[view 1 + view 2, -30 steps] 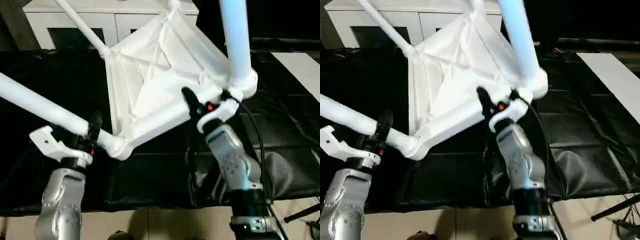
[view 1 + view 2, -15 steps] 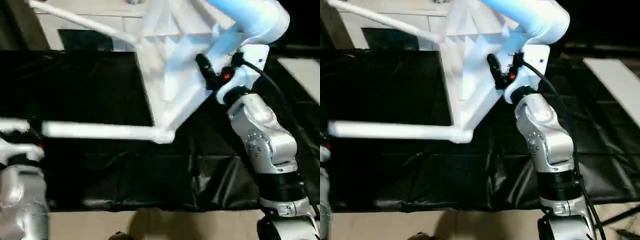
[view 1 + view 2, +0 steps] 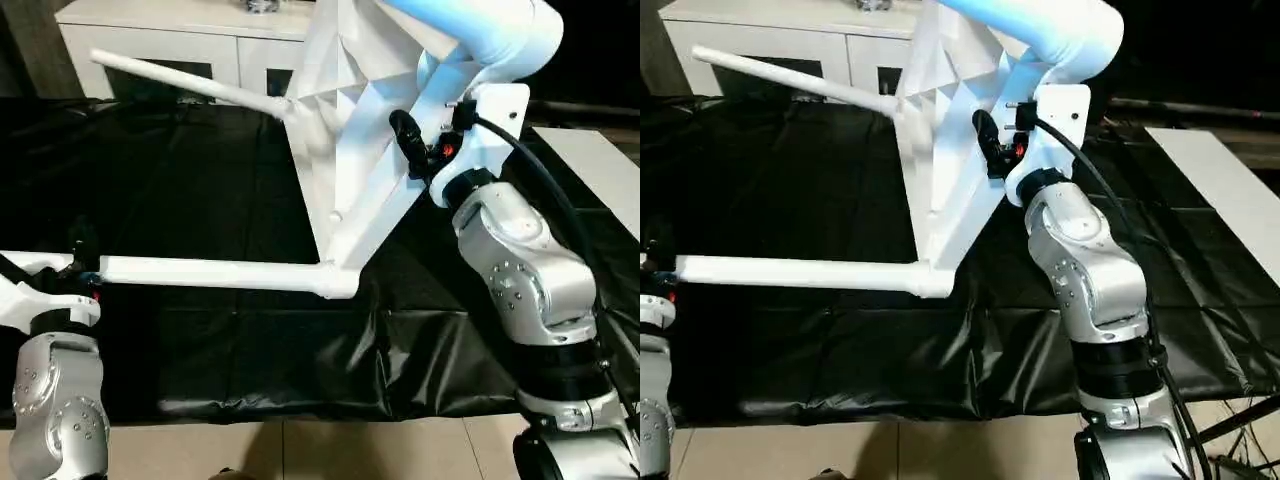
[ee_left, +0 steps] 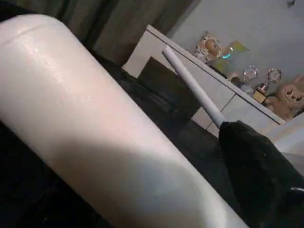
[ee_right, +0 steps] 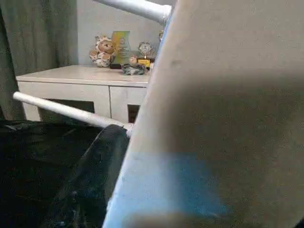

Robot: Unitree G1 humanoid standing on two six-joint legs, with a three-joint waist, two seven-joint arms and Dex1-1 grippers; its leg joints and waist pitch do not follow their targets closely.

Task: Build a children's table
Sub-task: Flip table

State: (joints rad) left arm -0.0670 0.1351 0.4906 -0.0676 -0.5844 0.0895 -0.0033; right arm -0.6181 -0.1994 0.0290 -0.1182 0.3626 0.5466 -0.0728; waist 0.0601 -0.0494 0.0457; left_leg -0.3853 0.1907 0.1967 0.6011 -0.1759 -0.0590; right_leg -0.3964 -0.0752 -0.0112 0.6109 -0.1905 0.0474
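Right gripper (image 3: pixel 415 150) fingers clamp tabletop (image 3: pixel 345 120) edge; left gripper (image 3: pixel 75 270) fingers straddle leg (image 3: pixel 210 272). 3 legs visibly socketed; table still tipped.

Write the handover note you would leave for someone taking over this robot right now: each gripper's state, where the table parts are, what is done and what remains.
Left gripper: spread around the far end of the lower leg, which lies about level above the black mat.
Right gripper: clamped on the tabletop edge beside a corner socket; the tabletop is held up, steeply tilted, ribbed underside showing.
Done: at least three legs are seated in their sockets, including the upper-left leg pointing toward the white cabinet and the near leg above the right gripper.
Left: check the fourth corner, which these views do not settle, then set the table on its feet.
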